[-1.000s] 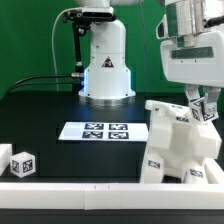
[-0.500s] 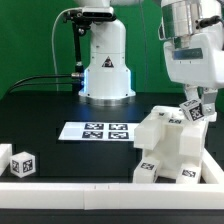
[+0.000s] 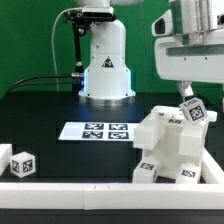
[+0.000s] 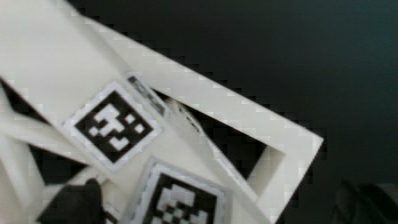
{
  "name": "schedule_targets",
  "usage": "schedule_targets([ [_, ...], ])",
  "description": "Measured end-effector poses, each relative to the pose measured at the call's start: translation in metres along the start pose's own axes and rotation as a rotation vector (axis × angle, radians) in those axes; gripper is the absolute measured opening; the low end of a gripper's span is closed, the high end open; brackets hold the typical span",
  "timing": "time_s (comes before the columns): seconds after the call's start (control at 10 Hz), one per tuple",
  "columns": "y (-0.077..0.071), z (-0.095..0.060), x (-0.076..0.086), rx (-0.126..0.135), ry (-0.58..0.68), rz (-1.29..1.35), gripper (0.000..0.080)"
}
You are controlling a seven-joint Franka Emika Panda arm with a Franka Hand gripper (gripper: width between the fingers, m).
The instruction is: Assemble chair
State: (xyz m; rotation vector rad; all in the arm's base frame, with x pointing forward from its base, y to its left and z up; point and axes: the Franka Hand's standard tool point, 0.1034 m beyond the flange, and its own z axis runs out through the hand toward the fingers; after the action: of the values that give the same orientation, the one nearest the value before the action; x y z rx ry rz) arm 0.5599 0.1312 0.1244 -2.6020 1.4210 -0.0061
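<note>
The chair (image 3: pixel 172 148), a blocky white structure of joined panels and bars with black-and-white tags, rests on the black table at the exterior view's right front. One tagged part (image 3: pixel 193 111) sticks up at its top right. My gripper (image 3: pixel 188 94) hangs just above that part, open and holding nothing. In the wrist view white bars of the chair (image 4: pixel 214 100) and two tags fill the picture. The dark fingertips (image 4: pixel 71 200) stand wide apart on either side of the lower tag (image 4: pixel 178 198).
The marker board (image 3: pixel 95 131) lies flat mid-table, left of the chair. A small tagged white cube (image 3: pixel 22 164) and another white piece (image 3: pixel 3 156) sit at the front left. The robot base (image 3: pixel 106 70) stands behind. A white rail (image 3: pixel 90 190) runs along the front edge.
The chair has tipped down and left to rest on the table. My gripper opened and let go of its top part.
</note>
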Motion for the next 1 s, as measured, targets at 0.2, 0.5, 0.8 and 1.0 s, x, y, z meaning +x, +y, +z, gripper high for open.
schedule_targets([
  [0.2, 0.009, 0.003, 0.0, -0.013, -0.003, -0.112, 0.0648],
  [0.5, 0.018, 0.001, 0.005, -0.061, 0.039, -0.31, 0.0648],
  [0.8, 0.015, 0.0, 0.006, -0.058, 0.043, -0.338, 0.0648],
  [1.0, 0.006, 0.005, 0.001, -0.078, 0.058, -0.546, 0.0648],
])
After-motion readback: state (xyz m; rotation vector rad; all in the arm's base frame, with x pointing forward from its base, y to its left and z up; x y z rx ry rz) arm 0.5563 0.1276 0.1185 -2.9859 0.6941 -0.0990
